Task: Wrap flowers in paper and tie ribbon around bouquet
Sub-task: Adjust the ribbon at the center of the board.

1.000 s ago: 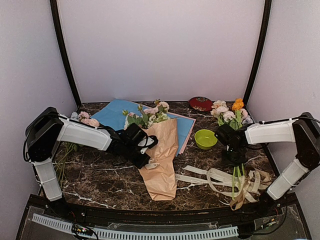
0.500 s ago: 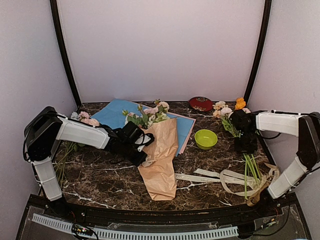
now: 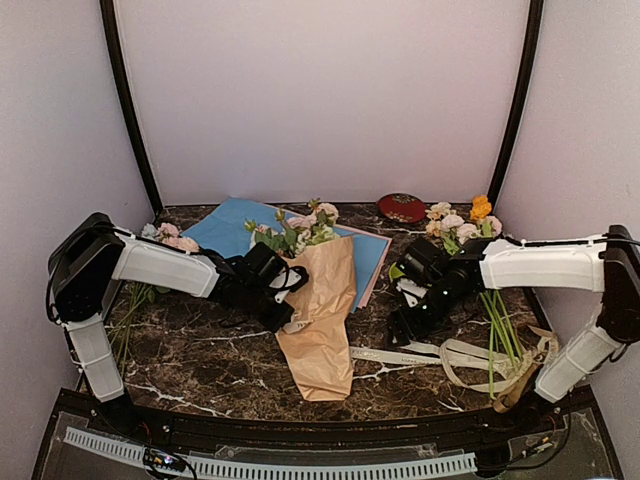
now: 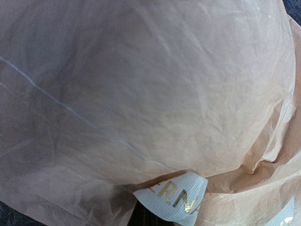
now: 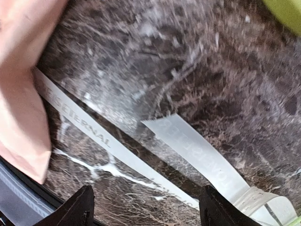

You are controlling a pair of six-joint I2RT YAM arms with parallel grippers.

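The bouquet, a cone of creased tan kraft paper with pale pink and cream flowers and green leaves showing at its wide end, lies mid-way across the dark marbled surface, its point toward the near edge. The left pincer is clenched against the cone's left flank. Its wrist view shows only paper and one end of the long, flat cream ribbon with printed lettering, so I cannot tell which of the two it pinches. The right pincer is released, fingers wide and empty, low over two ribbon strands that lie flat on the surface just right of the cone. The likeliest failure, as I judge it, is at the pick: a thin band flush on hard stone gives the fingers little to catch, so they may scrape and close on nothing, or take both strands at once. The far ribbon is heaped in loops beside the stems of the loose bunch with an orange bloom, so a pull could snag there. It could also tug the cone sideways and let the wrap spring open.
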